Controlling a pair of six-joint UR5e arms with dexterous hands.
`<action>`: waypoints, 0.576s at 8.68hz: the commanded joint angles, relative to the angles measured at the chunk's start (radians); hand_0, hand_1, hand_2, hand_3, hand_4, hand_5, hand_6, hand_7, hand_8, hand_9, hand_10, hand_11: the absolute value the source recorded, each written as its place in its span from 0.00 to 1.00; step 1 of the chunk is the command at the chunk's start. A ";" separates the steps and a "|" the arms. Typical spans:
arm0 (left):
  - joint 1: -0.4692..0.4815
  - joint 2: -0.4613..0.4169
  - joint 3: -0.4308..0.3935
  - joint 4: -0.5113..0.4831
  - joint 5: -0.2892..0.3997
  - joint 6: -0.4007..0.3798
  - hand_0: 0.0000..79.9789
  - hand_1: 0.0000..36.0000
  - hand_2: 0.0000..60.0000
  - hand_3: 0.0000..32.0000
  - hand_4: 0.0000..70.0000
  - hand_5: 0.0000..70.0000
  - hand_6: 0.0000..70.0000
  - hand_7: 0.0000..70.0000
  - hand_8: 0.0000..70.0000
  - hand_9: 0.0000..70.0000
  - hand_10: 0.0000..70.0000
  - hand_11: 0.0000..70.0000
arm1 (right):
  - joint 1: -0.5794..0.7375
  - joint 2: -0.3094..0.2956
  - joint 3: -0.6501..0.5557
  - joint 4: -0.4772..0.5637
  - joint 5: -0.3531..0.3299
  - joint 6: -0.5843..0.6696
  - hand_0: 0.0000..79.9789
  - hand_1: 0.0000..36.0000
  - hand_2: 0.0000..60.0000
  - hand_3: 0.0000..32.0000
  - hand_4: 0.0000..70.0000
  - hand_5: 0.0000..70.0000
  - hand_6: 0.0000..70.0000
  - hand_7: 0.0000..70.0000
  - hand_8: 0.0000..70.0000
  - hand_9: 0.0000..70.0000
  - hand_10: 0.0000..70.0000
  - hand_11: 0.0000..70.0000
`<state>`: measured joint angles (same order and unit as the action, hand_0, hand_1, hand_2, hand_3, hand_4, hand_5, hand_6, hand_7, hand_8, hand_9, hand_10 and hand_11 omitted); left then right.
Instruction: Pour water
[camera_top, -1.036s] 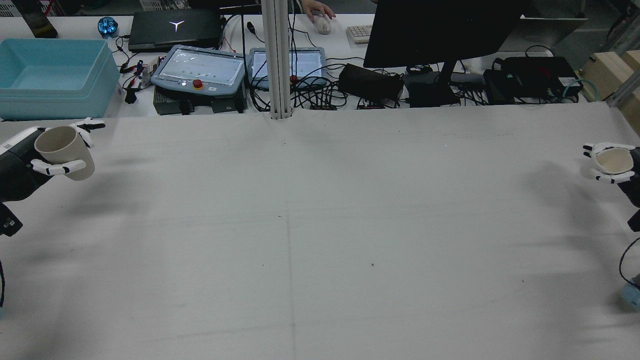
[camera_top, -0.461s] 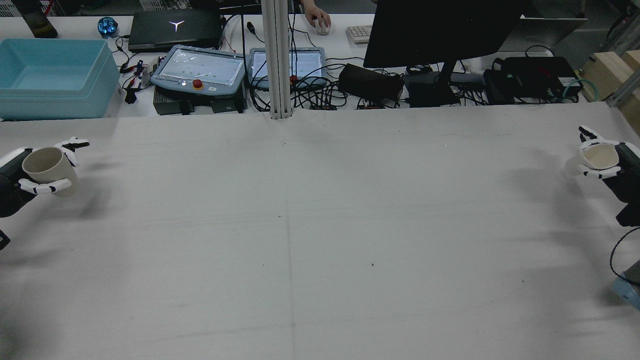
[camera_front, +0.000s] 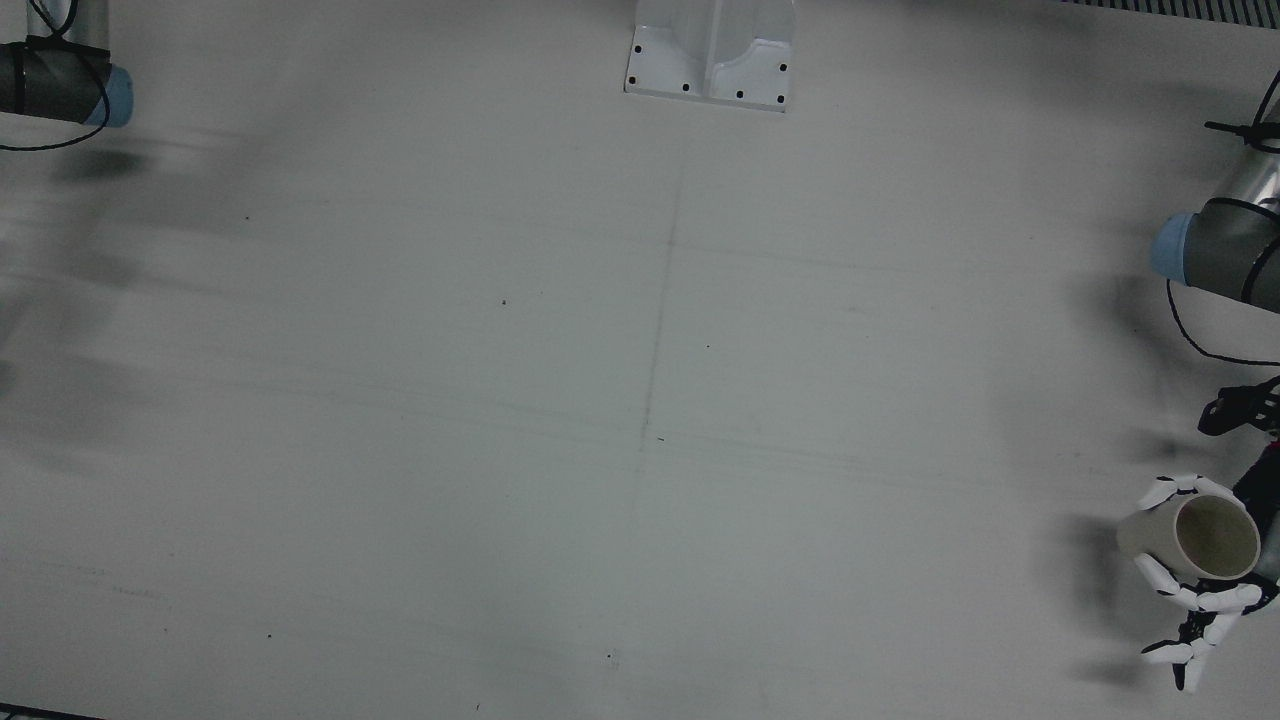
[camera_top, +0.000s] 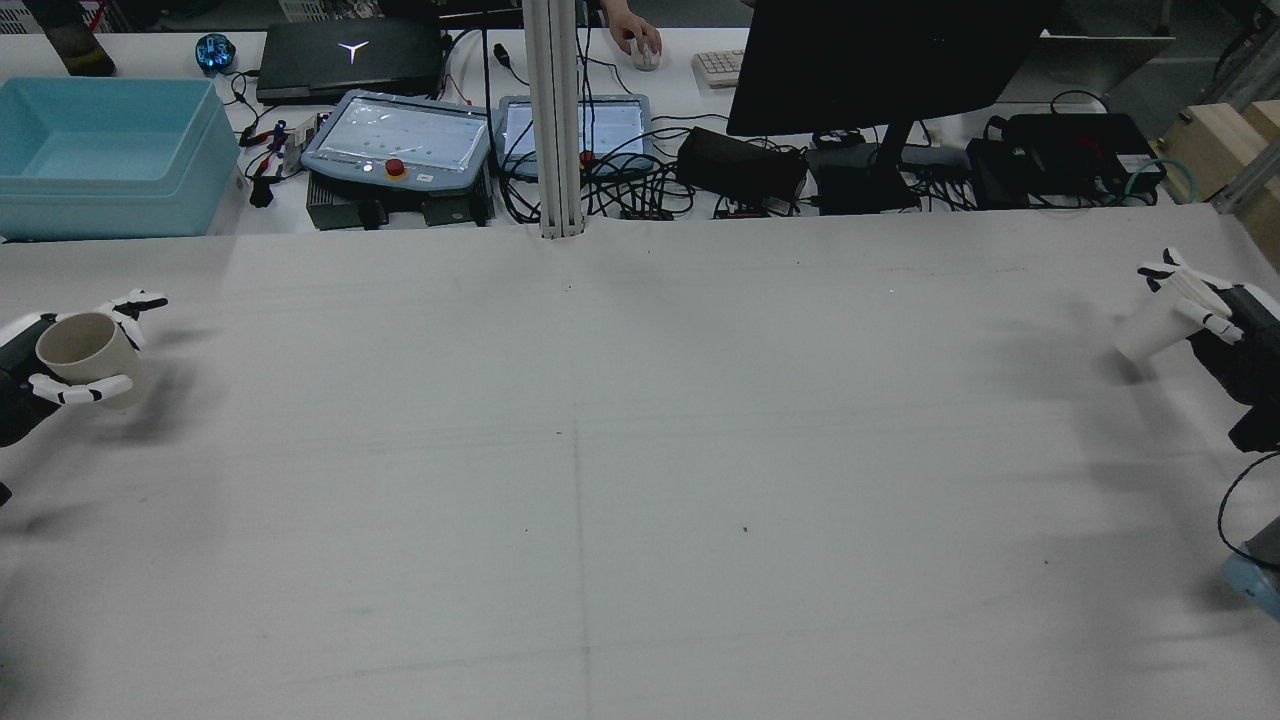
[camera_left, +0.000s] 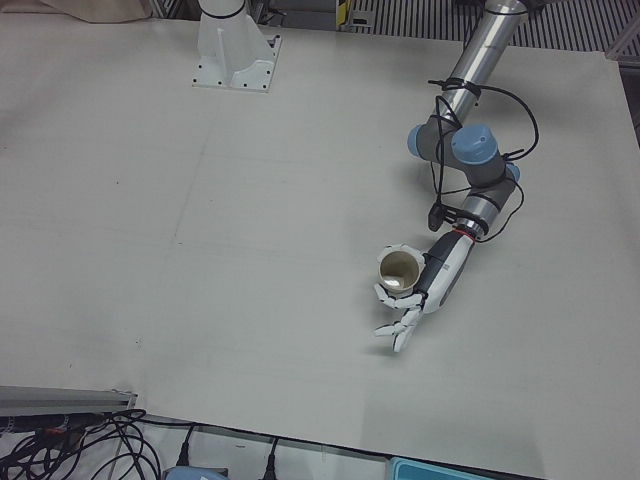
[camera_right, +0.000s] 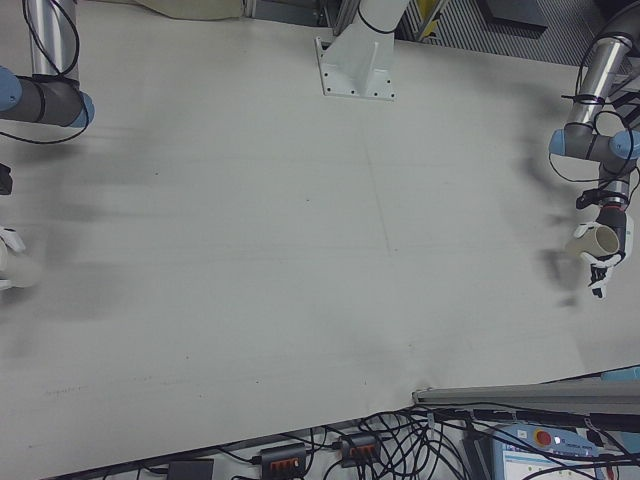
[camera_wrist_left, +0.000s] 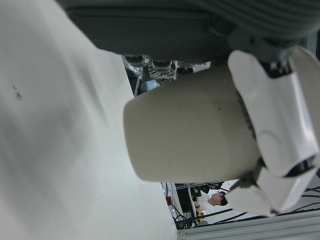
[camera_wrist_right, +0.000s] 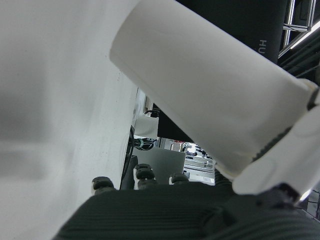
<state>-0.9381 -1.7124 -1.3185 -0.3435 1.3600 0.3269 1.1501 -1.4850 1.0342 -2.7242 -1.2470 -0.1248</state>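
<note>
Rear view is showing both cups at opposite edges of the desk (camera_top: 600, 450), well apart from each other. At the view's left, the left robot hand (camera_top: 60, 375) is wrapping its fingers (camera_top: 75, 392) around a beige cup (camera_top: 80, 350) that is standing close to upright with its mouth open upward. At the far right, the right robot hand (camera_top: 1205, 310) is opening around a white cup (camera_top: 1150, 330) that is tilting, its base pointing toward the desk's middle. The beige cup is hanging above the desk; whether the white cup is touching the desk or hanging just above it is hard to tell. No water is showing in the beige cup, whose inside is looking empty in the front view (camera_front: 1215, 535); the white cup's inside is hidden.

Judging by this, the task is either just starting or just finishing, with only the beige cup in firm grasp and the two cups nowhere near each other. Pouring would be calling for bringing the two cups together near the centre, one mouth above the other, then tipping the upper one slowly.
</note>
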 joint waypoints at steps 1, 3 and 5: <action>0.002 -0.009 0.048 -0.066 -0.002 0.064 0.57 0.99 1.00 0.00 0.84 1.00 0.12 0.34 0.02 0.05 0.00 0.02 | 0.002 -0.003 0.001 0.000 -0.002 0.031 0.24 0.00 0.00 1.00 0.00 0.00 0.00 0.00 0.12 0.00 0.00 0.00; 0.002 -0.009 0.056 -0.083 -0.004 0.087 0.58 0.94 1.00 0.00 0.84 1.00 0.12 0.34 0.03 0.05 0.00 0.01 | 0.010 -0.005 0.009 -0.002 -0.015 0.040 0.22 0.00 0.00 1.00 0.13 0.00 0.04 0.02 0.06 0.00 0.00 0.00; 0.002 -0.004 0.062 -0.083 -0.004 0.089 0.58 0.89 1.00 0.00 0.83 1.00 0.13 0.33 0.03 0.04 0.00 0.00 | 0.017 -0.005 0.023 -0.002 -0.022 0.042 0.25 0.00 0.00 1.00 0.21 0.00 0.05 0.08 0.06 0.00 0.00 0.00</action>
<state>-0.9358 -1.7196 -1.2654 -0.4215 1.3563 0.4081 1.1602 -1.4889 1.0434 -2.7253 -1.2601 -0.0869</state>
